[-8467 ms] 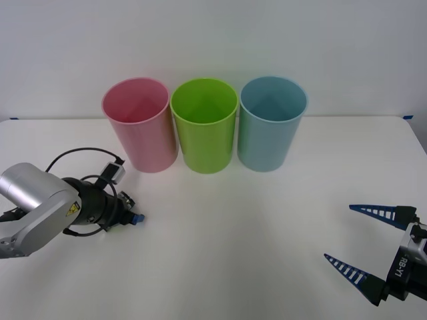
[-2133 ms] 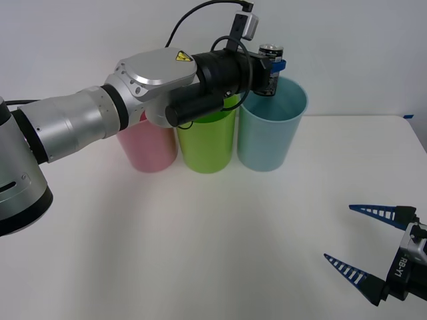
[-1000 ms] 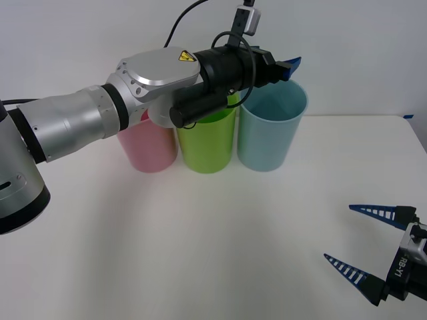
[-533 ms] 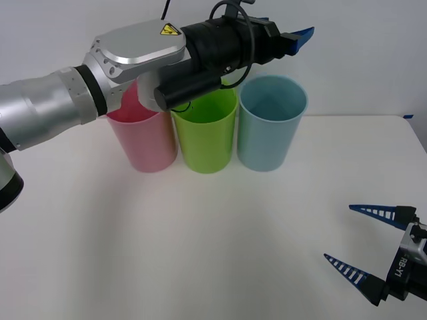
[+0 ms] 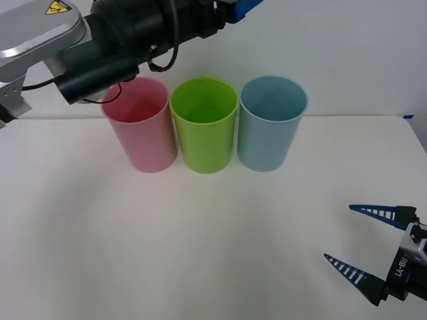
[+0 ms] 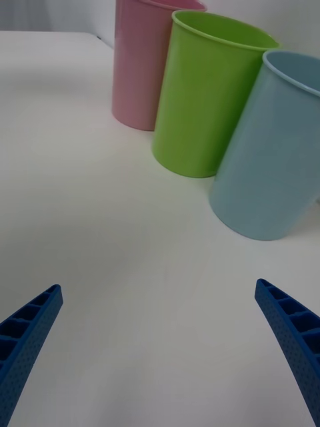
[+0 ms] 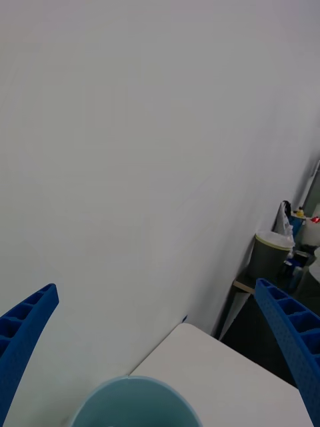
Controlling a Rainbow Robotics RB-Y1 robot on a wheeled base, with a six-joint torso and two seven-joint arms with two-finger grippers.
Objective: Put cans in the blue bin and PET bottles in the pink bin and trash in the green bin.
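Three tall bins stand in a row at the back of the white table: the pink bin (image 5: 139, 127), the green bin (image 5: 204, 128) and the blue bin (image 5: 272, 128). My left gripper (image 5: 241, 5) is high above them at the top edge of the front view. It is open and holds nothing, and in its wrist view (image 7: 155, 287) the blue bin's rim (image 7: 133, 390) lies below it. My right gripper (image 5: 339, 232) rests open and empty near the table's front right. Its wrist view shows the pink (image 6: 143, 67), green (image 6: 200, 100) and blue (image 6: 273, 153) bins ahead. Cans, PET bottles and trash are out of view.
The left arm's silver and black body (image 5: 100, 33) reaches across above the pink bin. A white wall (image 5: 333, 47) rises right behind the bins. Past the table's far right corner (image 7: 227, 373) stand a grey waste bin (image 7: 270, 257) and clutter.
The left gripper held the black can over the blue bin, opened, and the can is gone from it. The arm has since risen and drawn back to the left. The right arm has not moved.
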